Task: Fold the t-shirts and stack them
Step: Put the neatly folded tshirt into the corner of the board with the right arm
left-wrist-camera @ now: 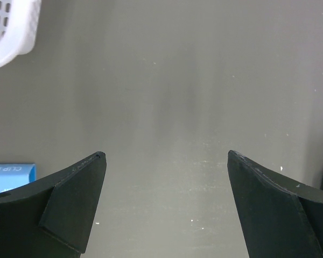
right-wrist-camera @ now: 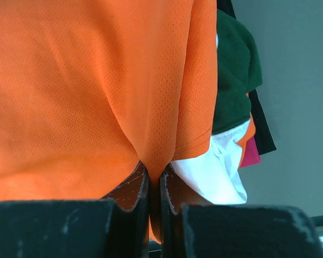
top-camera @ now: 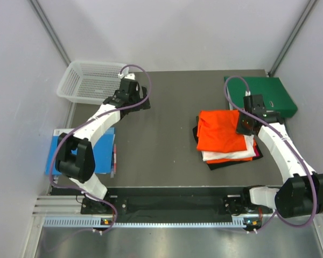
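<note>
T-shirts [top-camera: 226, 141] lie folded in a stack on the tabletop [top-camera: 167, 134] in the top view, right under the right end effector [top-camera: 246, 124], with a green binder [top-camera: 269, 94] just beyond it. The left end effector [top-camera: 132, 90] hovers beside a white basket [top-camera: 89, 80] (well apart from the stack).

Left wrist view: its fingers [left-wrist-camera: 75, 193] are spread wide over bare tabletop.

Right wrist view: the fingers [right-wrist-camera: 132, 193] are pressed together, pinching a fold of the top orange shirt [right-wrist-camera: 86, 80]. White cloth [right-wrist-camera: 215, 172], black, and what may be dark green lie beneath.
</note>
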